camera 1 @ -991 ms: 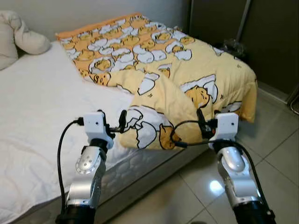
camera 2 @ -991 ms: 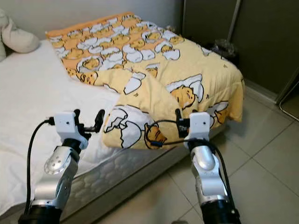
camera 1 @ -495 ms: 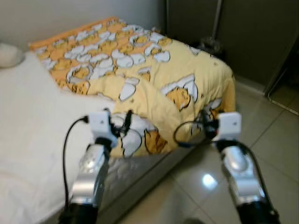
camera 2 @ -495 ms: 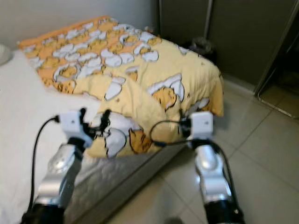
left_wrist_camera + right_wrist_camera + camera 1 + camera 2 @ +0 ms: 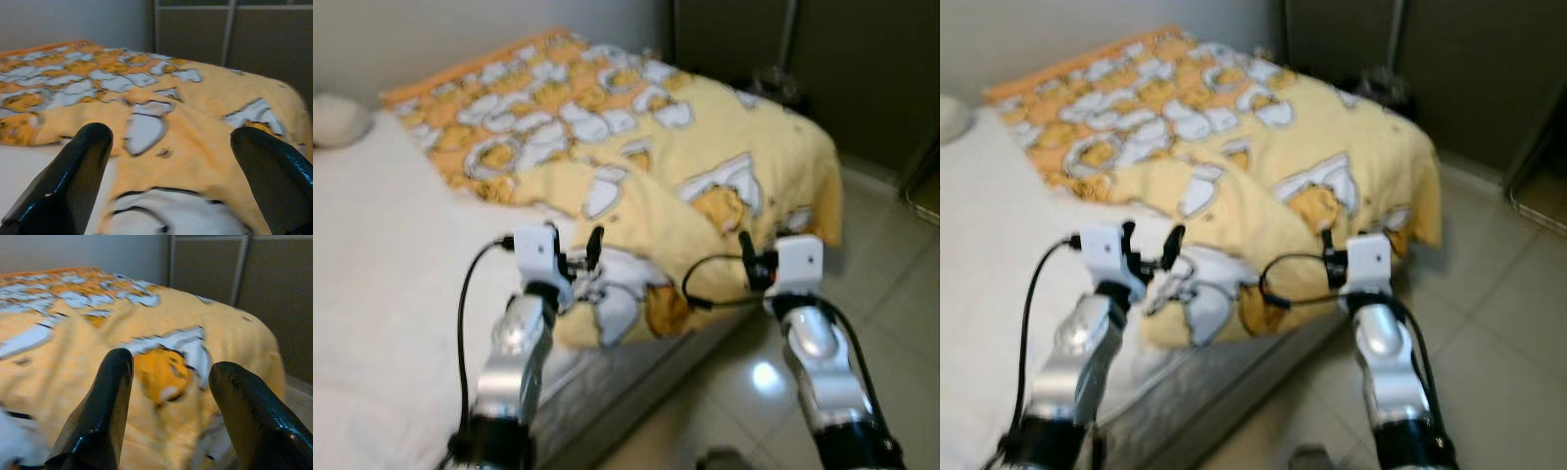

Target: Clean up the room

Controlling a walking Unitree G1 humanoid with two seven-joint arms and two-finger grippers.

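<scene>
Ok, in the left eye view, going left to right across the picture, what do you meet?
Pillow → white mattress → left pincer → yellow cartoon blanket → right pincer → tiled floor.

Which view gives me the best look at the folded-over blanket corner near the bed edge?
The left eye view: the blanket corner lies whole there, between the left gripper and right gripper. The right eye view shows the same, about equally blurred. The left wrist view has a close part; the right wrist view, a blurred patch.
</scene>
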